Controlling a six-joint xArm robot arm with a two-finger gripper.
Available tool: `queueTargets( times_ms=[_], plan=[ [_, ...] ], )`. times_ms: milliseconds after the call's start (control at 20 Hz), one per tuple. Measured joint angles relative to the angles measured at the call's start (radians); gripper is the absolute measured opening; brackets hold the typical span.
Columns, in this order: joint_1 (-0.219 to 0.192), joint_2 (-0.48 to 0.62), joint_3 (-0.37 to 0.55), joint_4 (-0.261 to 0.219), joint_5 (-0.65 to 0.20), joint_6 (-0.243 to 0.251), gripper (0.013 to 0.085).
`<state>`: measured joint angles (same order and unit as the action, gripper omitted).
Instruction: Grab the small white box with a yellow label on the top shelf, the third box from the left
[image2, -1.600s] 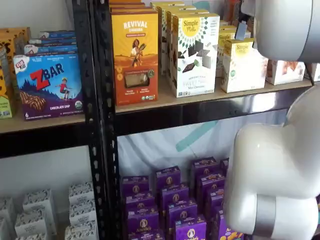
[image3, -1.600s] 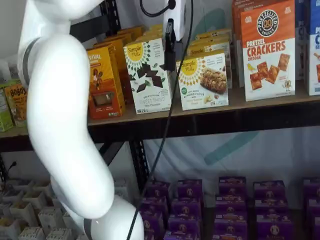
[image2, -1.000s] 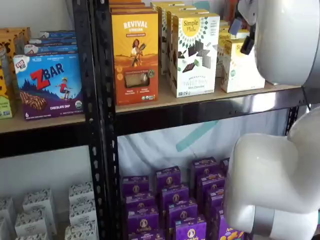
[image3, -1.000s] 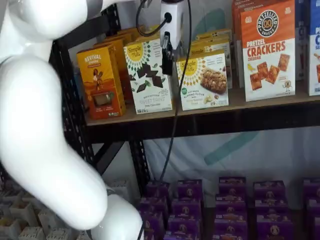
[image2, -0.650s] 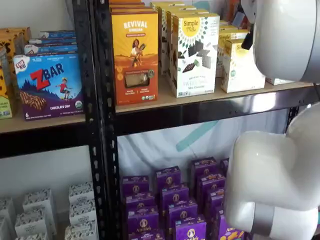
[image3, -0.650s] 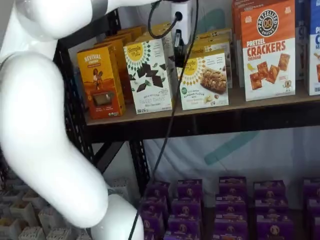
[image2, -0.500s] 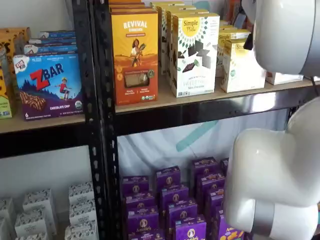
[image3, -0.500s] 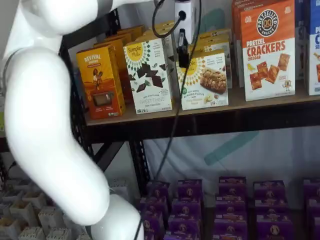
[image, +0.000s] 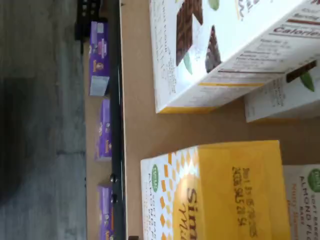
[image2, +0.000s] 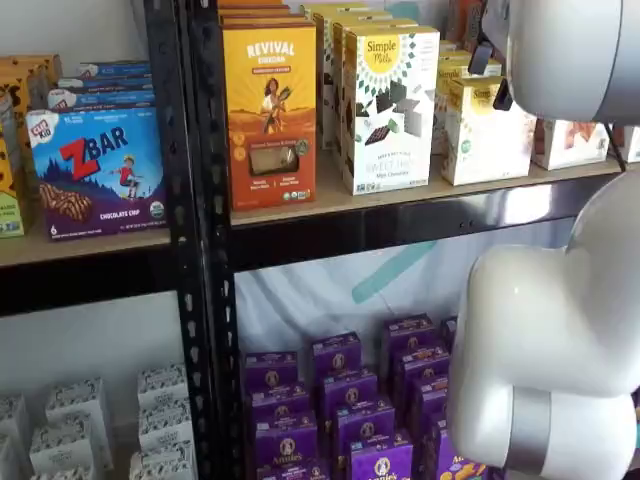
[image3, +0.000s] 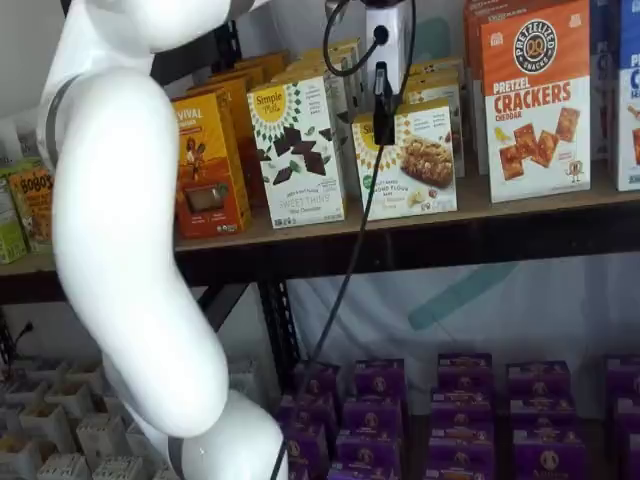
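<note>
The top shelf (image3: 520, 205) is a pale wooden board with a glossy black front beam, held between black perforated uprights (image2: 190, 240). The robot's white arm (image3: 120, 230) fills much of the near space in both shelf views.

On the board, from the left, stand an orange box (image2: 269, 115) lettered "REVIVAL", then a taller white Simple Mills box (image2: 390, 108) showing dark chocolate pieces and the words "SWEET THINS". Right of that stands the small white box (image3: 408, 165), clearly shorter than its neighbour. It has a yellow top flap, a yellow sunburst label reading "Simple Mills", a small green round mark low on the left of its face, a picture of a nutty bar, and the line "ALMOND FLOUR". The wrist view looks down on its yellow top (image: 240, 185), where small dark print runs across the flap but is too small to read; more boxes of the same kind stand behind it. Farther right is an orange box (image3: 536, 100) marked "PRETZEL CRACKERS CHEDDAR".

On the left-hand shelf sits a blue box (image2: 97, 170) labelled "ZBAR CHOCOLATE CHIP". Purple boxes (image3: 460, 410) crowd the shelf below.

The tool (image3: 384, 105) hangs just above the small white box's top front edge, one black finger seen side-on, a cable (image3: 345, 275) trailing beside it. Its jaws stand at their widest, holding nothing.
</note>
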<state>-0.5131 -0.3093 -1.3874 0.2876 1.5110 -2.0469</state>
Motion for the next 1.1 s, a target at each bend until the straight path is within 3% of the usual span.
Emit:
queueTargets(
  times_ms=[250,700,1000,1100],
  plan=[
    [0.036,0.025,-0.012,-0.045,0.012,0.029,0.0850],
    [0.111,0.082,-0.061,-0.188,0.094,0.089,0.0850],
    [0.116,0.084,-0.051,-0.195,0.086,0.094,0.0850],
    [0.114,0.087,-0.052,-0.189,0.088,0.092,0.0770]
  ],
)
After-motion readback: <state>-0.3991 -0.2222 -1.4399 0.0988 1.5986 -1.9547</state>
